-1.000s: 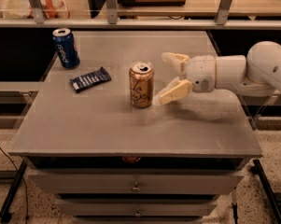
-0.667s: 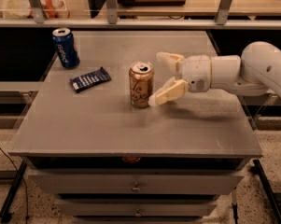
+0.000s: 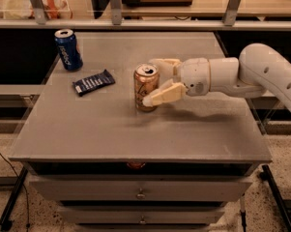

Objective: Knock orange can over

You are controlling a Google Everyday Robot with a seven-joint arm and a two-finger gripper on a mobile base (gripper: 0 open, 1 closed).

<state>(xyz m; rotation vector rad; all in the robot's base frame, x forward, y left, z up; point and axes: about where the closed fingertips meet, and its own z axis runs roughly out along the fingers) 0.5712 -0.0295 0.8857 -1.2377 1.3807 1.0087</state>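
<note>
The orange can (image 3: 145, 84) stands upright near the middle of the grey table (image 3: 111, 134). It is metallic orange-gold with a silver top. My gripper (image 3: 152, 82) reaches in from the right on a white arm. It is open, with one finger behind the can's right side and the other finger (image 3: 162, 95) in front, its tip at the can's lower right. The can sits partly between the two fingers.
A blue can (image 3: 68, 49) stands upright at the table's back left. A dark snack packet (image 3: 93, 82) lies flat left of the orange can. A shelf rail with posts runs behind the table. Drawers sit under the tabletop.
My gripper has moved left toward the orange can, so its fingers now flank the can's right side. The can still stands upright in the same spot.
</note>
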